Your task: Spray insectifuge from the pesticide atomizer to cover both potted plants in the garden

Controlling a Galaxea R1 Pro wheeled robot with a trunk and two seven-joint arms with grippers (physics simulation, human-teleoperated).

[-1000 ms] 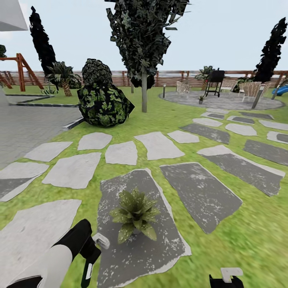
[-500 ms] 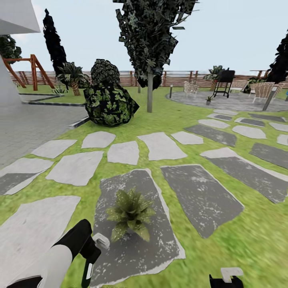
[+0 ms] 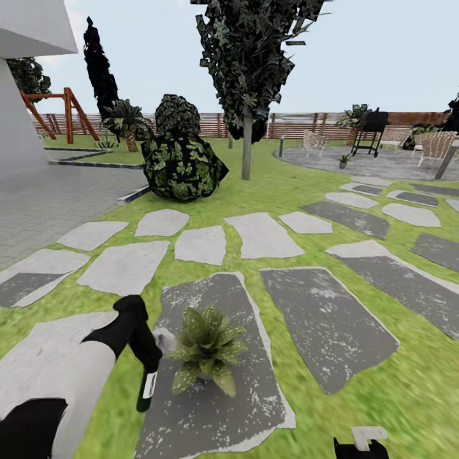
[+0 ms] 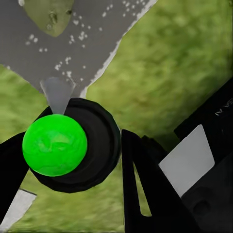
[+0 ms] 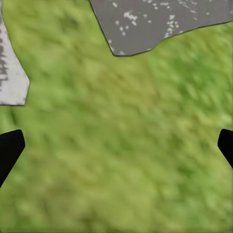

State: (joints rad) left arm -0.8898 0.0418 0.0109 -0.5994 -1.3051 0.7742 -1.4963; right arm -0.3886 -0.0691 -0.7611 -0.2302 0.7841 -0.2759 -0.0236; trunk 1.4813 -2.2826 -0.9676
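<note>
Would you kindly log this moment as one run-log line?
left gripper: shut on pesticide atomizer | beside potted plant on dark stepping stone | right gripper: open over grass

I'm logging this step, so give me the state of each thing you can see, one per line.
pesticide atomizer: held in the left gripper, nozzle pointing toward the plant.
left gripper: shut on the atomizer, raised over the dark stone.
right gripper: open, fingers wide apart over grass.
near potted plant: upright on the dark stepping stone.
far potted plant: upright on the patio.
</note>
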